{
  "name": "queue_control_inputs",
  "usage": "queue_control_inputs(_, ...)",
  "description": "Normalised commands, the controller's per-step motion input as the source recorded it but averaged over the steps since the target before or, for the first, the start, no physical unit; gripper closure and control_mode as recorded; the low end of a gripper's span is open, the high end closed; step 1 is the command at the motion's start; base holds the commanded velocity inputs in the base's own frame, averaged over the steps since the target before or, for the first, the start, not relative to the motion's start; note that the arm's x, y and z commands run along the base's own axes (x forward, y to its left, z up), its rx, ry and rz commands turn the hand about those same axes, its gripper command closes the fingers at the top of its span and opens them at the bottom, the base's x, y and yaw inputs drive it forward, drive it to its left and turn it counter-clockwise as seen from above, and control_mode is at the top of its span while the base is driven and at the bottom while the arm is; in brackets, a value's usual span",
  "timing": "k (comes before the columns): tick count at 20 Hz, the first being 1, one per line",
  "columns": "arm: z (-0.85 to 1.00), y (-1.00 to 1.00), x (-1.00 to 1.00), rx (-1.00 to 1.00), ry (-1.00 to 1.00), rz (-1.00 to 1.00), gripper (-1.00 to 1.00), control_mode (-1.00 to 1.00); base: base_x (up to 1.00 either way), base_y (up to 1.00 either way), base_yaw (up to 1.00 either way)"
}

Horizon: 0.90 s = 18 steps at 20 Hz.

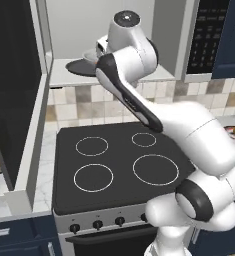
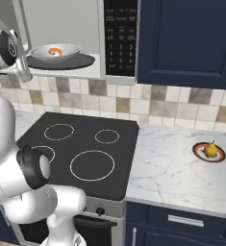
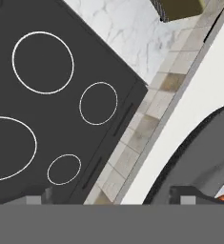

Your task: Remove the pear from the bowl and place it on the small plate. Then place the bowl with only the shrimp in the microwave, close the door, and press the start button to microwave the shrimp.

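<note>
The light-grey bowl (image 2: 66,50) rests on the dark turntable inside the open microwave (image 2: 61,19), with the orange shrimp (image 2: 54,51) in it. My gripper (image 3: 111,199) is at the cavity's front left, just beside the bowl. It is open, its fingertips (image 3: 184,195) far apart, with one tip by the bowl's rim (image 3: 213,174) and nothing held. The yellow pear (image 2: 210,149) stands on the small plate (image 2: 199,153) on the counter to the right. The door (image 1: 14,100) is swung open at the left.
The black stove top (image 2: 85,144) with white burner rings lies under the microwave. The black button panel (image 2: 120,36) is right of the cavity, with navy cabinets (image 2: 186,38) beyond it. My arm (image 1: 139,107) crosses above the stove.
</note>
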Motion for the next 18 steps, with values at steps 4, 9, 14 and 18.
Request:
queue_control_inputs(4,-0.85,0.09,-0.6,-0.29,0.0,0.0,-1.0,-1.0,0.0,0.0,0.0)
queue_control_inputs(9,-0.81,0.0,-0.04,-0.34,0.0,0.0,-1.0,-1.0,0.0,0.0,0.0)
queue_control_inputs(14,-0.32,0.0,0.0,-0.34,0.0,-0.1,-1.0,-1.0,0.0,0.0,0.0)
queue_control_inputs(18,0.0,0.01,0.0,-0.22,-0.01,-0.1,-1.0,-1.0,0.0,0.0,0.0)
